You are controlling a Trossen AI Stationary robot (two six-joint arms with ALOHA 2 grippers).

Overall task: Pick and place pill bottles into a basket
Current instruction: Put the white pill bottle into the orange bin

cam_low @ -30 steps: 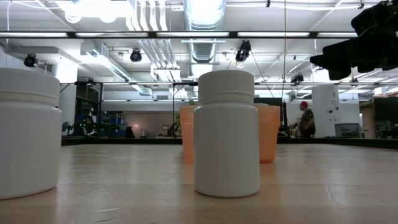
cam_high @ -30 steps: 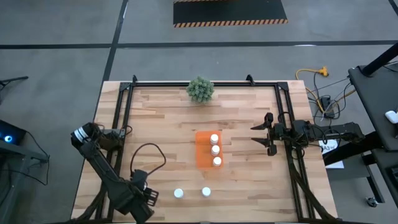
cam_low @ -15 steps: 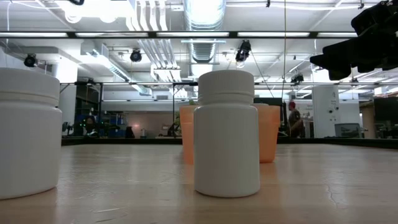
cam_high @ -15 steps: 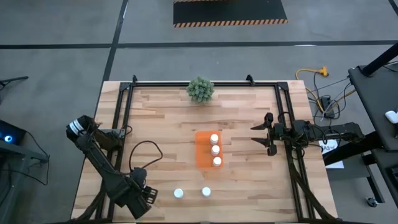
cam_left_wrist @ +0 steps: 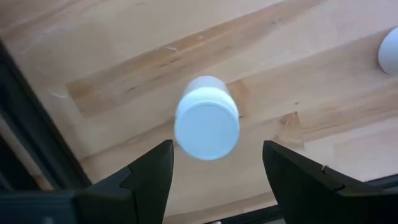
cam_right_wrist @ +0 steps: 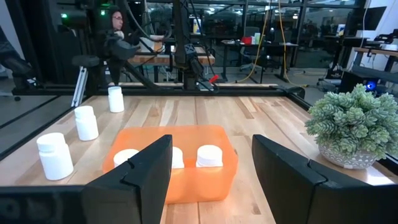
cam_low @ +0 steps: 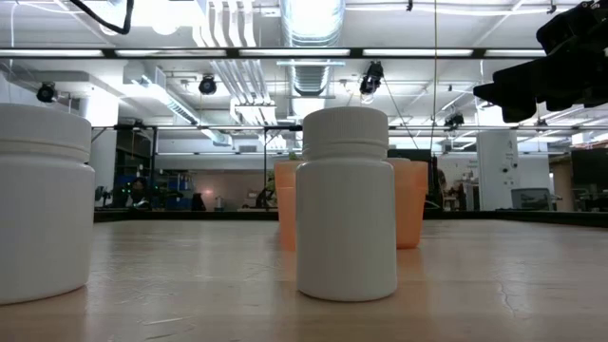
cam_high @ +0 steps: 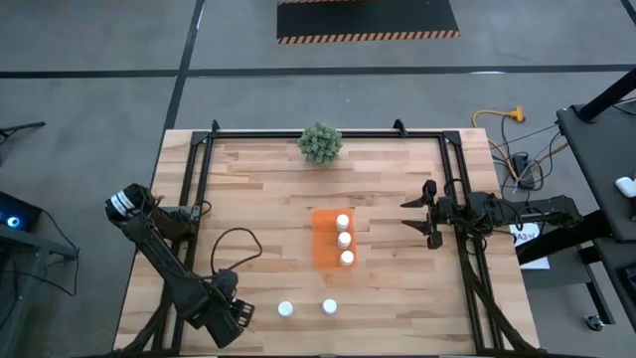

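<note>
Table [cam_high: 258, 189]: bare wood left of the basket.
Basket [cam_high: 324, 251]: mid-table, three pill bottles [cam_high: 344, 239] in its right row.
Left gripper [cam_high: 231, 320]: near-left edge, jaws open; its wrist view alone shows a loose bottle [cam_left_wrist: 206, 126] upright between the fingers.
Right gripper [cam_high: 425, 215]: open, right of the basket, raised in the low view.
Loose bottles: two near the front edge [cam_high: 307, 308].

From my station I can't read any text, label, brand or number anywhere. The pill bottles [cam_low: 346, 203] show plain white sides, and a white sheet [cam_high: 526, 237] by the table's right edge is too small to make out.
</note>
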